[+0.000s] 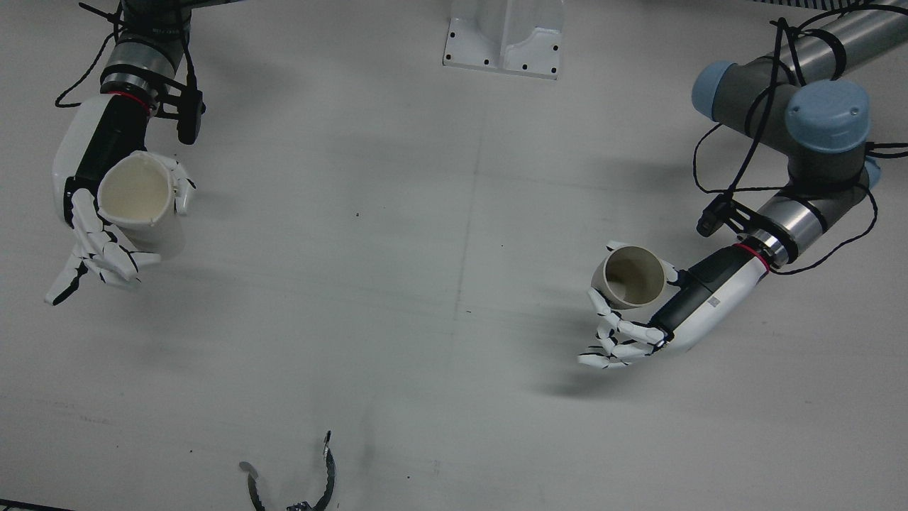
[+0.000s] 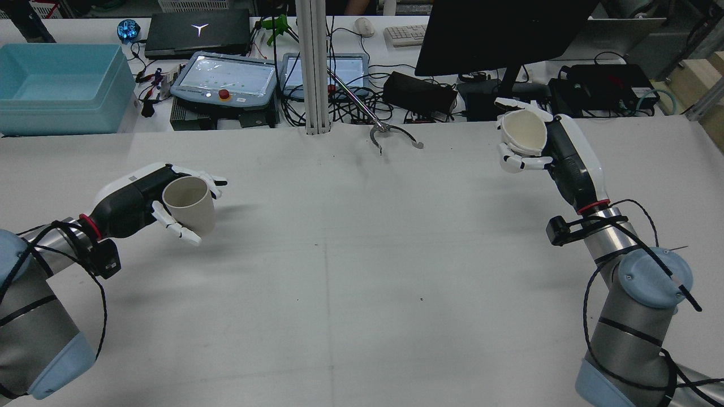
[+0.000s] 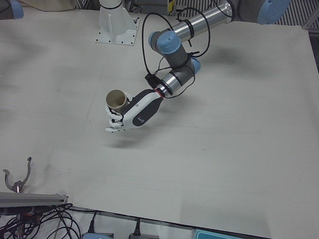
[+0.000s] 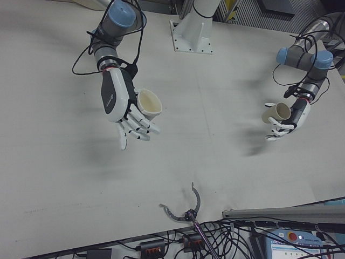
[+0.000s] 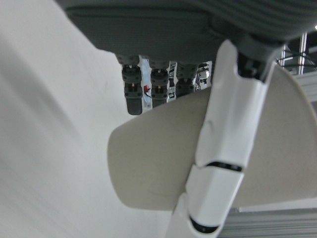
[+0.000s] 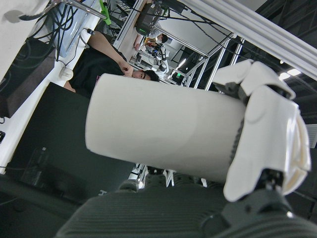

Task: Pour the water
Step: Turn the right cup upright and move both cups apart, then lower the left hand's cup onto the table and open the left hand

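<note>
My left hand point(image 2: 138, 198) is shut on a beige cup point(image 2: 189, 204), held upright a little above the table point(image 2: 362, 271) on the robot's left half. From the front the same cup point(image 1: 633, 277) shows an open mouth, with the fingers point(image 1: 617, 341) curled around its side. My right hand point(image 2: 557, 150) is shut on a white cup point(image 2: 526, 133), raised above the table and tilted slightly. That cup point(image 1: 138, 195) also shows its mouth in the front view. The two cups are far apart. I cannot tell whether either holds water.
A metal claw tool point(image 2: 393, 133) lies at the table's far edge, between the arms. The arms' white pedestal point(image 1: 505, 35) stands at the robot's side. Beyond the table sit a teal bin point(image 2: 56, 85), tablets, cables and a black monitor point(image 2: 498, 34).
</note>
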Action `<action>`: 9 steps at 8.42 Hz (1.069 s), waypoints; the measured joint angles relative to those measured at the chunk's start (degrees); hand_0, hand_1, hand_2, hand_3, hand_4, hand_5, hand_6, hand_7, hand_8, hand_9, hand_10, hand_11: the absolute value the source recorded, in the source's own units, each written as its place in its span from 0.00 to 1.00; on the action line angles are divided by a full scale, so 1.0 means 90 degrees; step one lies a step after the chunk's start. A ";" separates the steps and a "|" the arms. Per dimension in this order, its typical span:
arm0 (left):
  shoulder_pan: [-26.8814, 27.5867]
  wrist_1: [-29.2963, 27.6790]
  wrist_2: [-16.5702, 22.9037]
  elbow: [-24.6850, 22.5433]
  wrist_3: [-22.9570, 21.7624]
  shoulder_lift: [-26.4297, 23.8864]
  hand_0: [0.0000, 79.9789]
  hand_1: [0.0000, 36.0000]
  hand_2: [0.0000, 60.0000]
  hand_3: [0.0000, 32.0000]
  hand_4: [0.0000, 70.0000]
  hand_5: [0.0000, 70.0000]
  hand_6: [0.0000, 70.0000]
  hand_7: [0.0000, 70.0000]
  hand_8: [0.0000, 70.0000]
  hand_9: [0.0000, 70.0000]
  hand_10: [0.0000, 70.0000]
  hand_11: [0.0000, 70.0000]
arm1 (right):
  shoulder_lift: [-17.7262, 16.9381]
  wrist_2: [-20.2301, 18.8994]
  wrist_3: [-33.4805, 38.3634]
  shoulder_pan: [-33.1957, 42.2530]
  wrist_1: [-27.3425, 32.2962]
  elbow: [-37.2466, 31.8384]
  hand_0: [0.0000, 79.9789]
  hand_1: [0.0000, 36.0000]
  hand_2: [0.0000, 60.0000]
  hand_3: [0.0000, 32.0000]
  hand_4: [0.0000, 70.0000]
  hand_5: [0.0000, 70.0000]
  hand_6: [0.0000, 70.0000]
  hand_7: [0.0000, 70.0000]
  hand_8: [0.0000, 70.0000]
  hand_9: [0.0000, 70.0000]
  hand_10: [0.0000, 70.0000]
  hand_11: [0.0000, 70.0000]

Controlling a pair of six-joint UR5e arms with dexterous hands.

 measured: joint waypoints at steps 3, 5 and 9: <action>-0.0895 -0.0610 -0.0072 -0.0081 -0.0297 0.1375 1.00 1.00 0.19 0.00 1.00 1.00 0.48 0.96 0.22 0.34 0.22 0.36 | -0.0105 -0.0029 0.0812 0.0141 0.0427 -0.1204 0.63 0.55 0.68 0.00 0.59 0.18 0.64 0.61 0.48 0.57 0.01 0.02; -0.1111 -0.1021 -0.0543 0.0063 -0.0277 0.2094 1.00 1.00 0.09 0.00 1.00 1.00 0.44 0.91 0.22 0.34 0.22 0.36 | -0.0129 -0.0058 0.0920 0.0167 0.0566 -0.1400 0.64 0.56 0.65 0.00 0.52 0.18 0.65 0.61 0.46 0.55 0.00 0.00; -0.1104 -0.2352 -0.1112 0.1297 -0.0184 0.2637 1.00 1.00 0.00 0.00 1.00 1.00 0.41 0.81 0.22 0.34 0.23 0.39 | -0.0107 -0.0083 0.0916 0.0123 0.0570 -0.1456 0.63 0.56 0.66 0.00 0.49 0.19 0.66 0.61 0.45 0.53 0.00 0.00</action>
